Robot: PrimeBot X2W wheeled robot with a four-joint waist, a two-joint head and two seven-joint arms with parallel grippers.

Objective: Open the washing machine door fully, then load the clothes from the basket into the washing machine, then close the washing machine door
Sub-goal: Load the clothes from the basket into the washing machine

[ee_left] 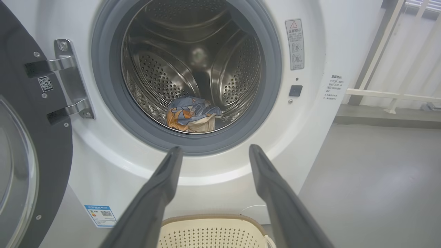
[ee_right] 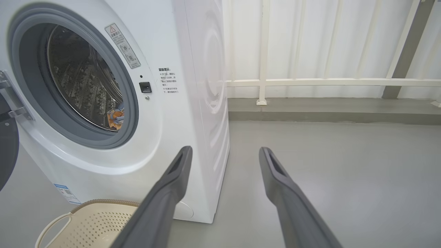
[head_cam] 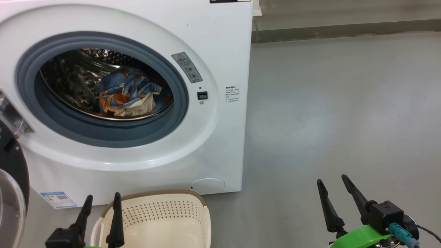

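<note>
The white washing machine stands with its washing machine door swung wide open to the left; its black rim and glass also show in the left wrist view. Blue and orange clothes lie in the steel drum, seen too at the drum's bottom. The cream basket sits on the floor before the machine, and what shows of its inside holds no cloth. My left gripper hovers open over the basket's left side. My right gripper stands open above bare floor to the machine's right.
Grey floor stretches to the right of the machine. A low ledge with a white railing runs along the back wall. The open door takes up the space at the left.
</note>
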